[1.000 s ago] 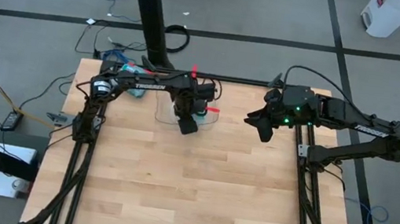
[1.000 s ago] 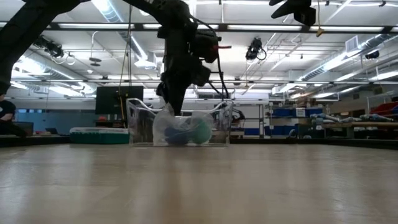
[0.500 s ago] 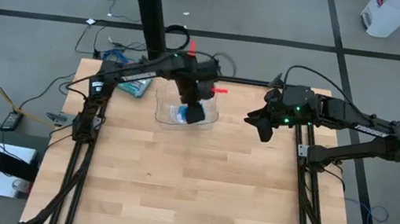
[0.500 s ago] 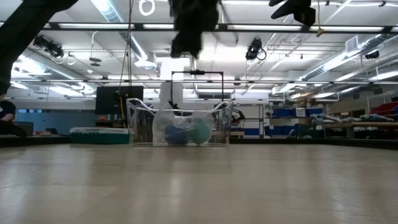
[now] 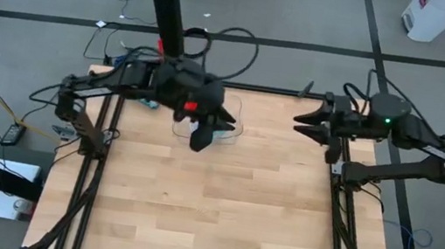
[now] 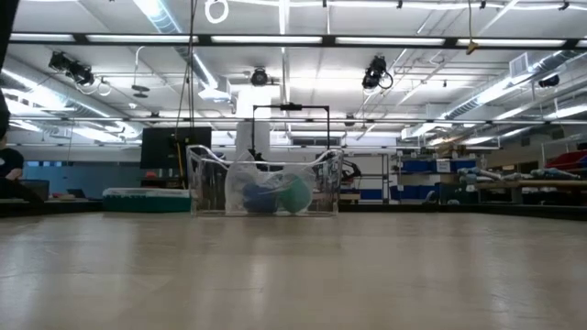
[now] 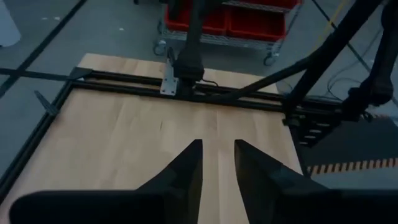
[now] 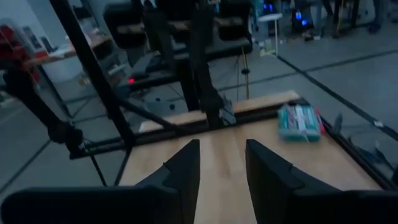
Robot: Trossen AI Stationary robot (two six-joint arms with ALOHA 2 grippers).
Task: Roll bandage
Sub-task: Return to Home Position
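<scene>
Shows the bandage [image 6: 260, 199] as a small blue roll inside a clear bag [image 6: 238, 188], touching a teal roll [image 6: 296, 194], within the transparent bin [image 6: 204, 179] at the far side of the tabletop [image 5: 219, 204]. Finds the left end effector [image 5: 201, 137] raised high over the bin's near edge, above the bandage and not touching it, fingers parted on nothing. Places the right end effector [image 5: 302, 124] well apart at the tabletop's right rim, likewise parted and empty.

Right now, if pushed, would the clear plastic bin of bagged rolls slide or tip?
Probably slides: the clear plastic bin sits flat, wider than tall, on smooth wooden table. Likely light: only a transparent bag of small rolls inside.
</scene>
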